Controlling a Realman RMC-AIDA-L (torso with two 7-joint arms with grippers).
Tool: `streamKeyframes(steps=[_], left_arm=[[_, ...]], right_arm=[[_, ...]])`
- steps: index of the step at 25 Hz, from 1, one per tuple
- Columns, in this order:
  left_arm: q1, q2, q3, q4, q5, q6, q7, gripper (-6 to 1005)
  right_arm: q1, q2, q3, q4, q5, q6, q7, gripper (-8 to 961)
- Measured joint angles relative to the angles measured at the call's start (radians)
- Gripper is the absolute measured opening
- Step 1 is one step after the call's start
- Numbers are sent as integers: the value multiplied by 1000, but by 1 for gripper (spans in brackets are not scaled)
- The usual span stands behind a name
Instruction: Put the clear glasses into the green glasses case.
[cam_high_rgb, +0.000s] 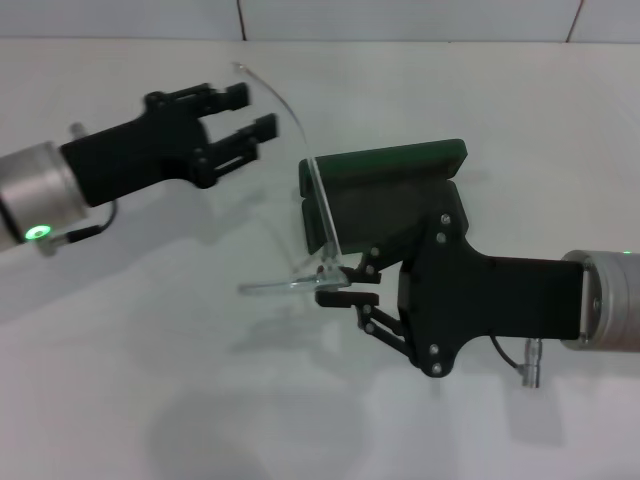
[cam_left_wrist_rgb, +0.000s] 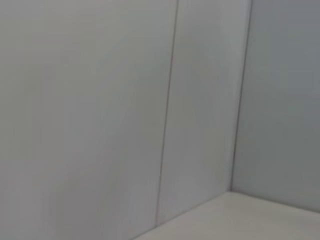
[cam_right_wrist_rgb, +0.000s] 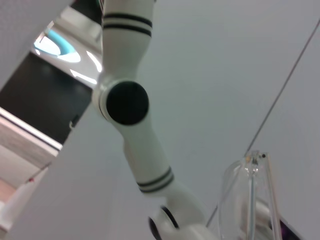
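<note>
The clear glasses (cam_high_rgb: 322, 215) are held up above the table, one curved temple arm arching up and to the left. My right gripper (cam_high_rgb: 340, 287) is shut on them at their lower end, just in front of the green glasses case (cam_high_rgb: 400, 163). The case lies open with its dark lining showing, and my right gripper partly hides it. My left gripper (cam_high_rgb: 250, 110) is open at the upper left, its fingertips close to the tip of the raised temple arm without holding it. In the right wrist view the glasses (cam_right_wrist_rgb: 248, 200) show close up.
The white table (cam_high_rgb: 150, 350) spreads around the case, with a tiled white wall (cam_left_wrist_rgb: 100, 100) behind it. In the right wrist view the white left arm (cam_right_wrist_rgb: 127, 100) with black joints stands in front of the wall.
</note>
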Motion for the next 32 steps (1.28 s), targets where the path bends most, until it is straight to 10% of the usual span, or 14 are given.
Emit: streamKeyframes(steps=[11, 32], left_arm=[[-117, -31, 63, -17, 62, 11, 0, 515], [-108, -25, 57, -11, 9, 199, 8, 515]], right_arm=[[55, 0, -136, 42, 137, 69, 57, 68], [59, 0, -127, 103, 200, 123, 125, 68]])
